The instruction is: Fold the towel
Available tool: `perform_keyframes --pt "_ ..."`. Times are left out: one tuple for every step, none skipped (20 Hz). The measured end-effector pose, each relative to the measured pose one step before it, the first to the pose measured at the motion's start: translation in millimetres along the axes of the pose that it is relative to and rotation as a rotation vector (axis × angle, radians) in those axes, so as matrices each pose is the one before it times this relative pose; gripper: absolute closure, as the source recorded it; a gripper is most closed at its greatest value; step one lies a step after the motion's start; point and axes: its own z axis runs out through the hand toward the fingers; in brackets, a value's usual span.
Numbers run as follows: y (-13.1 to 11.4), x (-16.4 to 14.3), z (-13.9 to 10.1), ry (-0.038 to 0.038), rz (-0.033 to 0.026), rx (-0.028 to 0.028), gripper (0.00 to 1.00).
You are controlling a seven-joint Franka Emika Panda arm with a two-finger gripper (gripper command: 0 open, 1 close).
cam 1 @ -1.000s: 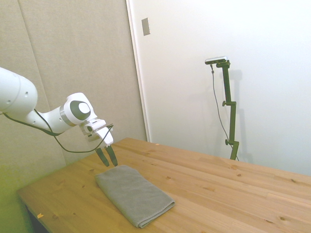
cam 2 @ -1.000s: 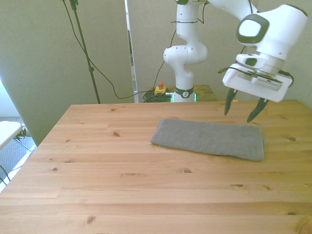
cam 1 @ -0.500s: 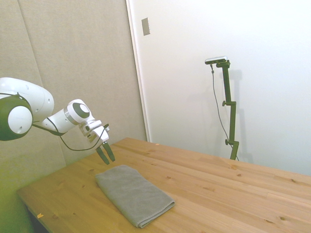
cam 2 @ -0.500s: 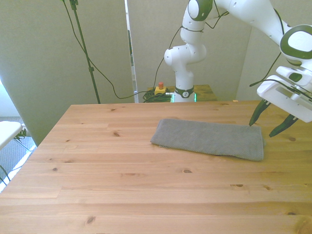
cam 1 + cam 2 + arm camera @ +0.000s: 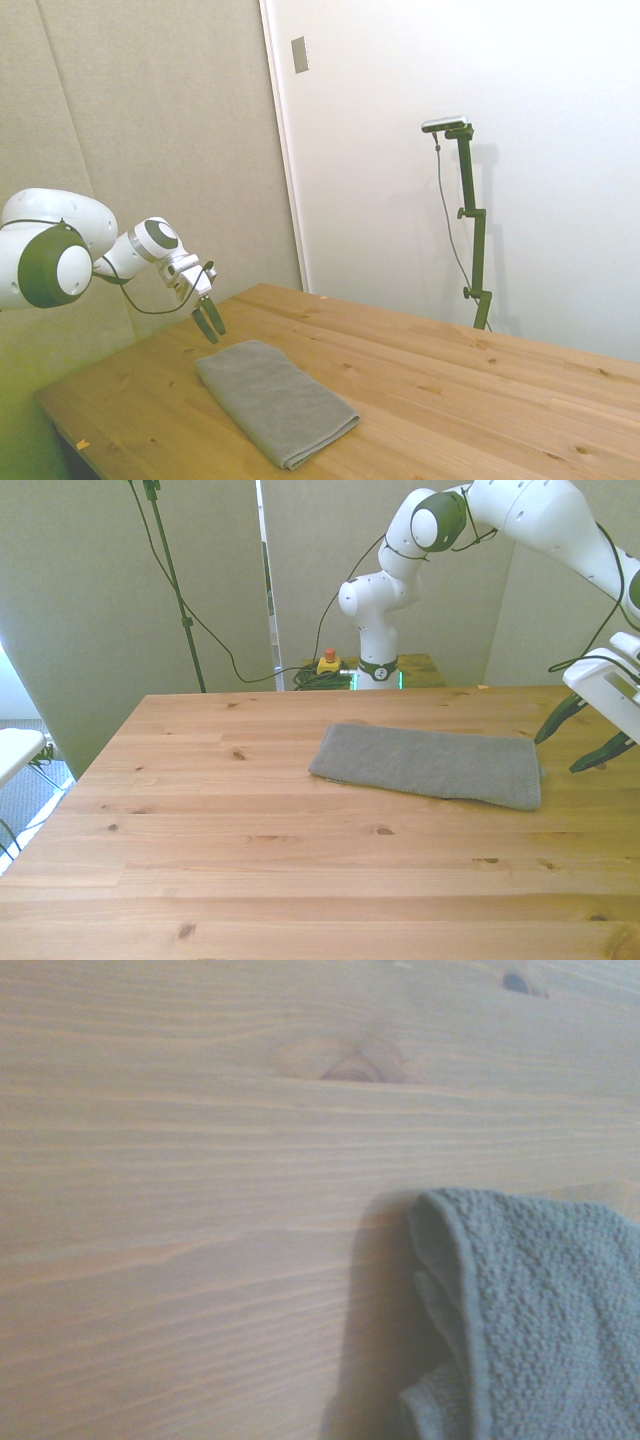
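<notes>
Towel: the soft grey terry-cloth towel [image 5: 430, 765] lies flat on the wooden table [image 5: 250, 870], layered.
Gripper: the white arm's gripper [image 5: 584, 744] hovers beside the towel's end at the front view's right, fingers apart, holding nothing.
Risk: pinching only the top layer, so the fold skews.

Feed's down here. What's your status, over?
Gripper open, empty, hovering off the towel's end at the front view's right. Towel flat on table, layered, untouched. Nothing in the way.

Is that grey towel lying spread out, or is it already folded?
Folded. The towel lies as a narrow strip, and its corner shows stacked layers.
</notes>
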Motion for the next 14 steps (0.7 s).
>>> perform_keyframes --pt "-3.22 -1.87 1.08 0.00292 0.00080 -0.00683 0.00" --pt "-3.27 -1.54 2.39 0.00193 -0.00019 -0.00716 0.00" --pt "-2.96 -1.90 3.00 0.00166 -0.00143 -0.00810 0.00" --pt "-2.57 -1.24 2.97 0.00189 -0.00086 -0.00769 0.00" --pt "-2.09 -0.92 2.32 0.00168 -0.00144 -0.00520 0.00" --pt "-1.27 -0.78 2.23 0.00148 -0.00310 -0.00567 0.00" --pt "-0.29 -0.07 1.96 0.00160 -0.00221 -0.00754 0.00" --pt "0.81 0.73 1.27 0.00103 0.00008 -0.00910 0.00" --pt "0.23 0.99 1.64 0.00009 -0.00039 -0.00526 0.00" --pt "-0.02 1.07 1.99 -0.00056 -0.00265 -0.00370 0.00" --pt "0.42 1.83 1.89 -0.00074 -0.00295 -0.00395 0.00" --pt "0.80 1.50 1.99 -0.00036 -0.00363 -0.00430 0.00" --pt "1.89 1.21 2.31 0.00036 -0.00361 -0.00549 1.00" --pt "2.45 0.94 2.49 0.00069 -0.00500 -0.00542 1.00"
